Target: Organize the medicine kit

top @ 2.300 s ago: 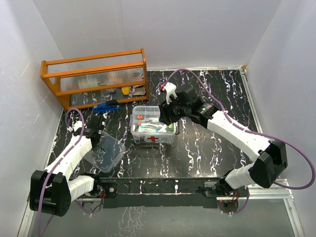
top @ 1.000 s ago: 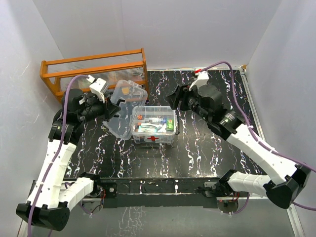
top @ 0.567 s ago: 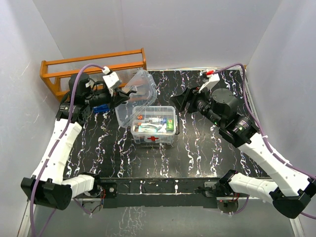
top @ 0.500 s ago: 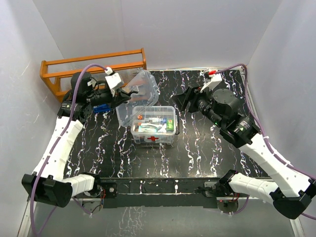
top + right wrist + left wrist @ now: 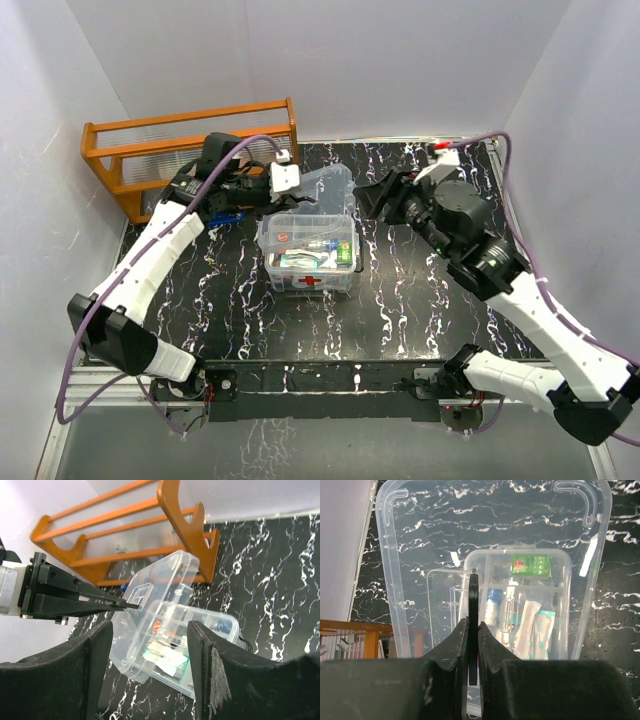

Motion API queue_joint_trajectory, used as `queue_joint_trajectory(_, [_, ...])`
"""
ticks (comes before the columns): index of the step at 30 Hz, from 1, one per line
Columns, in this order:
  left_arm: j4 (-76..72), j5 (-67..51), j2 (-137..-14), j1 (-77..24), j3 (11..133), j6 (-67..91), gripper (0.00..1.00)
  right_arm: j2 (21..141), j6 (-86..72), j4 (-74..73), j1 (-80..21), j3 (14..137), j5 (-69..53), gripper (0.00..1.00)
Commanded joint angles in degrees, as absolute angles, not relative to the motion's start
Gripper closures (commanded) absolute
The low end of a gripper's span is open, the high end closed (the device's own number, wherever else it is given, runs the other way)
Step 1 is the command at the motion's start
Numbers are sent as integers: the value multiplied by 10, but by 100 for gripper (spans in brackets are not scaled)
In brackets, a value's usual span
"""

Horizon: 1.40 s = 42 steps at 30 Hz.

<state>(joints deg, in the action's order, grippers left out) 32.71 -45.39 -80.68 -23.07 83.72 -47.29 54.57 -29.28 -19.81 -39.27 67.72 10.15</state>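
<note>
The medicine kit (image 5: 312,268) is a clear box with a red cross on its front, standing mid-table with packets inside. Its clear lid (image 5: 305,205) hangs tilted just above the box's back left part. My left gripper (image 5: 268,195) is shut on the lid's clear handle (image 5: 473,595). In the left wrist view the left gripper (image 5: 473,622) pinches that thin handle, and the box with a green packet (image 5: 531,565) shows through the lid (image 5: 420,540). My right gripper (image 5: 372,197) hovers to the right of the box, open and holding nothing. The right wrist view frames the lid (image 5: 150,587) and the box (image 5: 215,625) between its fingers (image 5: 95,670).
An orange wooden rack (image 5: 190,145) with ribbed clear panels stands at the back left, with a blue item (image 5: 222,215) in front of it. The black marbled table (image 5: 430,310) is closed in by white walls on three sides.
The left arm lifted the lid from the table's left side and swung it right, over the box. The right gripper drew up and back to the right of the box.
</note>
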Motion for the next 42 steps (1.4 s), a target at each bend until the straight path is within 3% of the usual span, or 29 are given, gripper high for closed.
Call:
queue_joint_trajectory(1, [377,-407,-831,-256,879,-529,100,572,-336,-187,-391,679,92,42])
queue_joint_trajectory(10, [383,-370,-851,-284,864,-564,100,615,-420,-217,-392,629,127,49])
queue_joint_trajectory(26, [397,-348,-892,-303,862,-586,100,697,-438,-270,-391,606,144,52])
queue_joint_trajectory(42, [429,-303,-932,-343,893,-559,100,702,-455,-279,-390,574,164,57])
